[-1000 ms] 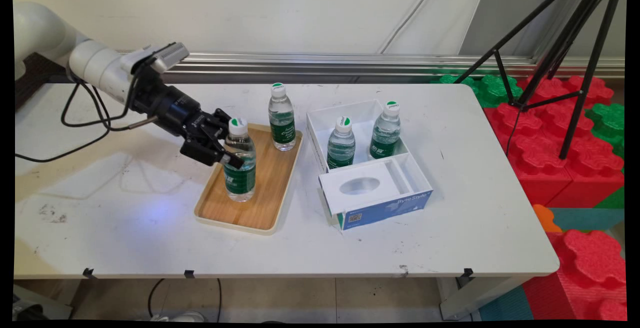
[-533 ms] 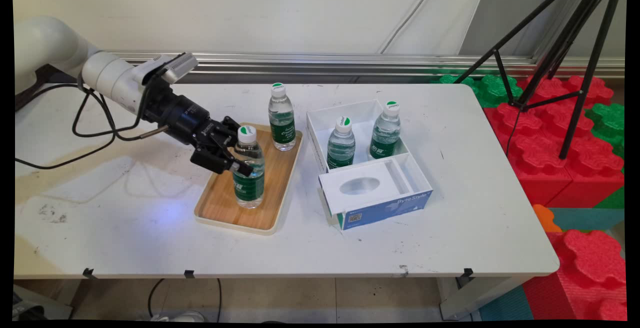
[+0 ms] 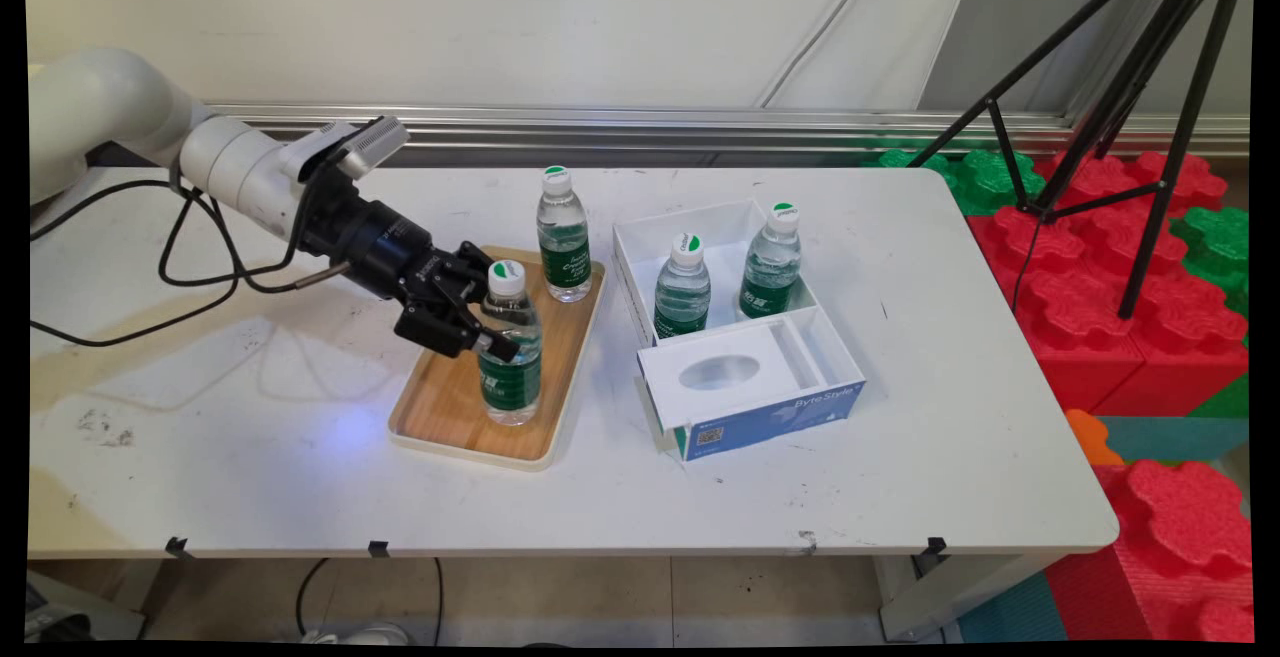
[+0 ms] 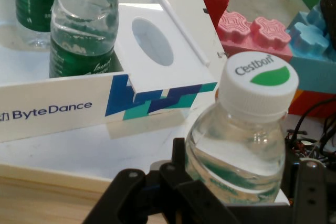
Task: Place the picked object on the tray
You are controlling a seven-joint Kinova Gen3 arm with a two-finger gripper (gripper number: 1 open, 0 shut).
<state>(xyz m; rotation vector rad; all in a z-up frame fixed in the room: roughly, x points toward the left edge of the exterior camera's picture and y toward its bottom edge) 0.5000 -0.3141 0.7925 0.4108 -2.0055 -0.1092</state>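
**Gripper clamped on a water bottle over the wooden tray**

The gripper (image 3: 478,322) is closed on the middle of the held bottle (image 3: 511,347), by its label's top edge, with the fingers (image 3: 497,347) pressed to either side of the clear plastic. The bottle is upright at the tray's 6 o'clock end; whether its base touches the wood cannot be told.

The bottle looks full, so probably fairly heavy for its size, with thin walls that would give under a hard squeeze and a smooth surface that could slip. The stiffer shoulder below the cap seems the sounder place to grip.

The wooden tray (image 3: 440,407) has a low raised rim. A second bottle (image 3: 563,237) stands at its 12 o'clock end, near the held one. At 3 o'clock from the tray, the white box (image 3: 640,267) holds two more bottles (image 3: 683,287) behind upright walls, with a moulded insert (image 3: 760,362) at its near end. Bare table (image 3: 950,357) lies open beyond the box and at 9 o'clock from the tray.
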